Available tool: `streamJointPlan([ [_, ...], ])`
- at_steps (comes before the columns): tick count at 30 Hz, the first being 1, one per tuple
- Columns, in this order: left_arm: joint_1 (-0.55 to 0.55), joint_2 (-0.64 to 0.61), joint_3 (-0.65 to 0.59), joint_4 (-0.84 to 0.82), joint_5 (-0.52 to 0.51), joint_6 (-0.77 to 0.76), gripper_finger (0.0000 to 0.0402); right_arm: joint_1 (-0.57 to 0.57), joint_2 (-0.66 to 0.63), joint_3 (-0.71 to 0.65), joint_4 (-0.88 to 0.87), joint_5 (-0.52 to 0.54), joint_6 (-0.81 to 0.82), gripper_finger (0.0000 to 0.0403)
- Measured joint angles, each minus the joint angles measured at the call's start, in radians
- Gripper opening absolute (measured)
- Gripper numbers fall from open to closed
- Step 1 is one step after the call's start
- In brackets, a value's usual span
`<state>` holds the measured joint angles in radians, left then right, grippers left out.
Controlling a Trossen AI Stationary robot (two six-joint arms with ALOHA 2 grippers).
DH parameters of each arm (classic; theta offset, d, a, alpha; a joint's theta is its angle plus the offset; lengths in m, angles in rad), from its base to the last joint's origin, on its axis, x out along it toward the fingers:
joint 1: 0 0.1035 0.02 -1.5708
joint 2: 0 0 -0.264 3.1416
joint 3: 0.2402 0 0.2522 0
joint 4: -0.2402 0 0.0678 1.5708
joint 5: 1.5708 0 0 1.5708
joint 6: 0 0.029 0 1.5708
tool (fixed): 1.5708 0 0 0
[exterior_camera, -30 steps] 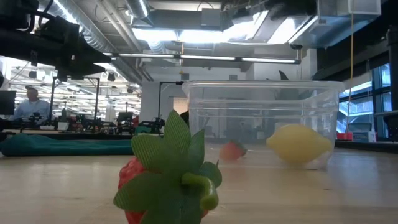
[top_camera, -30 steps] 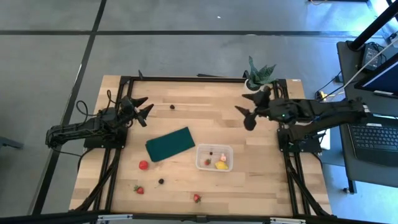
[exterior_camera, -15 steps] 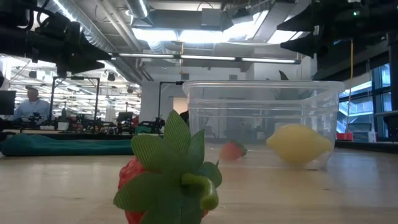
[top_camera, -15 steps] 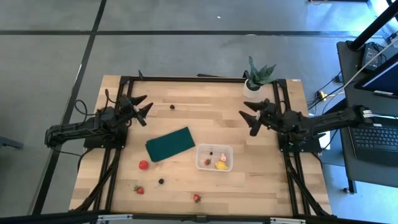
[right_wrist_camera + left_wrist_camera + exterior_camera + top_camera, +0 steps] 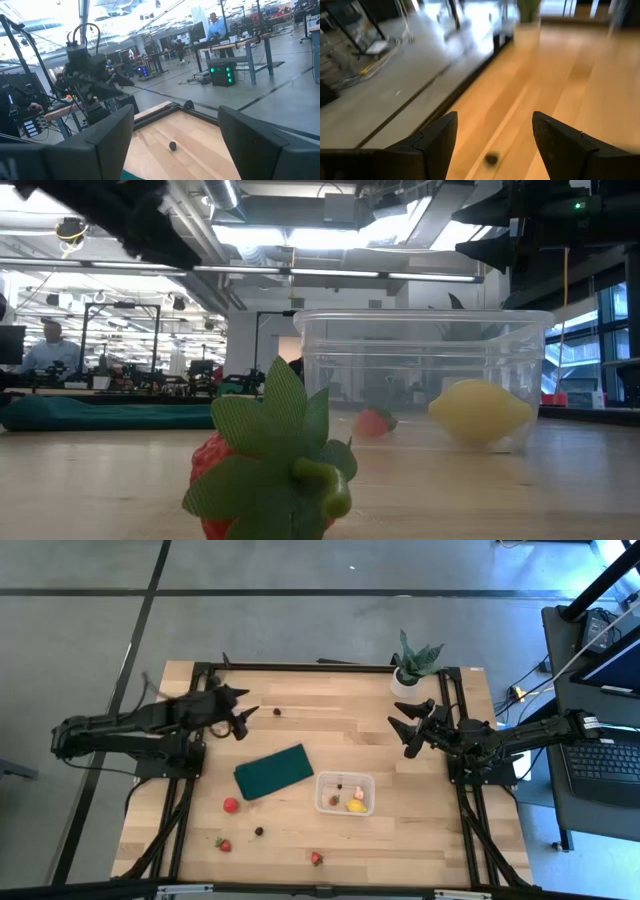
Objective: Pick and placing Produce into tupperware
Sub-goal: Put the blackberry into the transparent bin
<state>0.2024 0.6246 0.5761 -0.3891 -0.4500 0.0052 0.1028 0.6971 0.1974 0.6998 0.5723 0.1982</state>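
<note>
Dark berry point(image 5: 491, 158) just beyond spread left fingers point(image 5: 436, 137).

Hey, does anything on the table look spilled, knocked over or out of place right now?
Nothing is tipped or damaged. The tupperware sits upright holding the lemon and a strawberry. What stands out is the loose produce: a red round fruit, two strawberries and two dark berries scattered over the wood.
</note>
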Motion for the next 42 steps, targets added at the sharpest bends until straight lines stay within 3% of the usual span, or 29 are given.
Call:
streamJointPlan([
  [5,0.063,0.231,0.186,-0.176,0.039,0.081,0.025,0.0,0.0,0.0,0.0,-0.044,-0.001,0.0289],
  [11,0.25,0.4,0.338,-0.255,0.309,0.08,0.025,0.0,-0.032,0.0,-0.001,-0.133,-0.001,0.0289],
  [17,0.388,0.53,0.399,-0.293,0.444,0.127,0.025,0.0,-0.087,0.0,-0.006,-0.181,-0.035,0.0289],
  [22,0.409,0.646,0.406,-0.292,0.476,0.152,0.025,0.0,-0.116,0.0,-0.032,-0.184,-0.05,0.0289],
  [32,0.405,0.857,0.406,-0.285,0.457,0.009,0.0249,0.0,-0.124,0.0,-0.05,-0.184,-0.078,0.0289],
  [38,0.338,0.918,0.406,-0.25,0.397,0.26,0.0249,0.0,-0.124,0.0,-0.049,-0.183,-0.099,0.0289],
  [42,0.316,0.941,0.406,-0.235,0.357,0.337,0.0249,0.0,-0.124,0.0,-0.052,-0.183,-0.099,0.0289],
])
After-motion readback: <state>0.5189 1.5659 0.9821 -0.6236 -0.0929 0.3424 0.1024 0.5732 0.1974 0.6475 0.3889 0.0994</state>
